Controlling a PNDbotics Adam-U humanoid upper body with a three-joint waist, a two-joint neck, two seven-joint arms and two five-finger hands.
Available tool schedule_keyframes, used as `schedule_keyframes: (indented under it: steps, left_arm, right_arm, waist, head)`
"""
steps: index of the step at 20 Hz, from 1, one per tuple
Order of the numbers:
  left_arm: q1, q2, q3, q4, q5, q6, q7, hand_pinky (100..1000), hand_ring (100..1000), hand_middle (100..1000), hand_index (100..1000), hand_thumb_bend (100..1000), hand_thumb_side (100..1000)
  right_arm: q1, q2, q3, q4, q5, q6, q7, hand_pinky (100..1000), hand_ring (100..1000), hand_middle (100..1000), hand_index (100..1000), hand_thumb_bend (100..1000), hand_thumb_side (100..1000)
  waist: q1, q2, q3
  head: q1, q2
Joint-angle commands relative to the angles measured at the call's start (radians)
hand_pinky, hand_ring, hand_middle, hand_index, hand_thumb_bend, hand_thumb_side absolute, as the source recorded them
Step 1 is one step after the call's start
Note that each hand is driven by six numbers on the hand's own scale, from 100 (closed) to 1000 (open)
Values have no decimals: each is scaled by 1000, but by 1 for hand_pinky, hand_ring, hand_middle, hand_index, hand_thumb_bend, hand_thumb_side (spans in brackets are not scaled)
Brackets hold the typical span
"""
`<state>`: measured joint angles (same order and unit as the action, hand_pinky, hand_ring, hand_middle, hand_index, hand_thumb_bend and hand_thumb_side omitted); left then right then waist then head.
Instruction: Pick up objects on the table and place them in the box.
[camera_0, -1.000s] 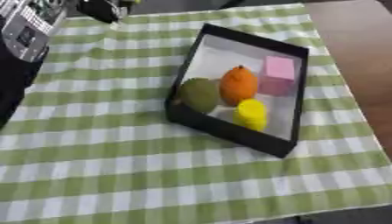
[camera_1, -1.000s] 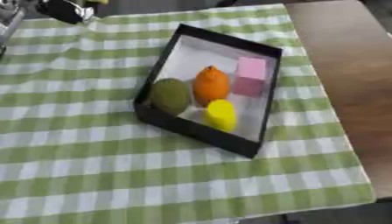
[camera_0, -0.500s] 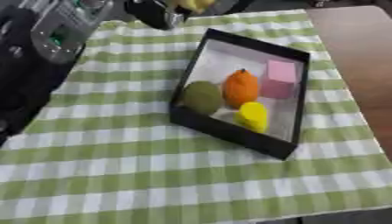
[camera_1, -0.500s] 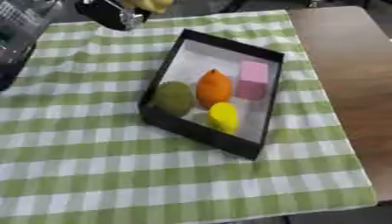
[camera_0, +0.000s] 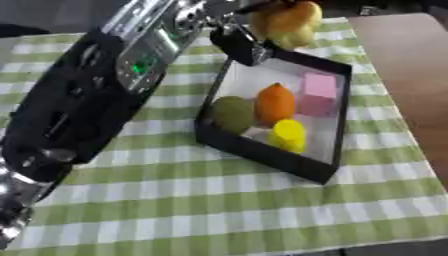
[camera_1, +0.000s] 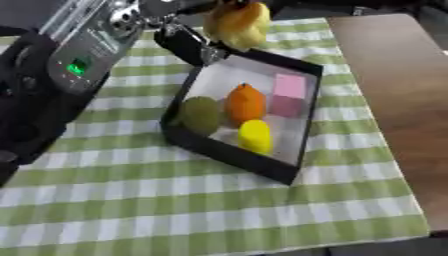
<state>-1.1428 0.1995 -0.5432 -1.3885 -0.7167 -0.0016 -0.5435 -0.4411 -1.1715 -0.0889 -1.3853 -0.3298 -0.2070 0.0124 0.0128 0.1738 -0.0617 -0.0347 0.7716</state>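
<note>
Now left hand (camera_0: 249, 37) grasps bread roll (camera_0: 287, 21) above box (camera_0: 328, 165) far edge — lower it into the bare far corner, clear of pink block (camera_0: 317, 94).

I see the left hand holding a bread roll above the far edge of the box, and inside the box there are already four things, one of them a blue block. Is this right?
Not quite: the block is pink, not blue, as the left eye view shows. The rest holds: the left hand holds the bread roll above the far edge of the box, with four things inside.
</note>
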Motion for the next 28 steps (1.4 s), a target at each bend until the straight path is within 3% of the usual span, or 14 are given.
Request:
schedule_keyframes:
  steps: [1,11,21,23,24,26,28]
  left_arm:
    - [-2,-22,4,25,-22,-27,21,710,723,672,728,100,100]
    - [47,-84,0,142,-96,-102,42,705,717,671,727,100,107]
    - [83,-99,4,222,-161,-137,52,715,732,693,760,100,100]
    - [85,-98,11,225,-177,-144,71,756,775,747,831,337,287]
    - [86,-96,14,225,-186,-144,82,787,806,776,864,534,475]
    - [87,-93,18,223,-205,-140,97,805,825,795,889,805,600]
    - [88,-90,23,220,-226,-131,102,814,832,803,898,879,648]
  right_arm:
    - [-18,-48,-7,-9,6,0,3,866,867,773,837,100,408]
    - [-23,-44,-6,-7,11,1,4,865,867,774,837,100,414]
    - [-20,-43,-7,-1,13,2,4,864,867,774,837,100,405]
    - [-18,-43,-8,0,15,2,4,864,867,774,837,100,398]
    - [-16,-43,-8,1,16,2,4,864,867,774,837,100,404]
    - [-13,-43,-8,3,18,2,3,864,867,774,837,100,411]
    - [-10,-44,-9,5,19,2,3,864,867,774,836,100,414]
  waist:
    - [-10,-35,-5]
    - [-8,-26,-13]
    - [-6,-24,-16]
    - [-6,-23,-15]
    - [-6,-23,-15]
    - [-6,-23,-14]
    - [-5,-23,-12]
  head:
    - [-6,-2]
    - [-8,-2]
    - [-15,-2]
    - [-17,-2]
    - [-18,-2]
    - [-18,-2]
    - [-19,-2]
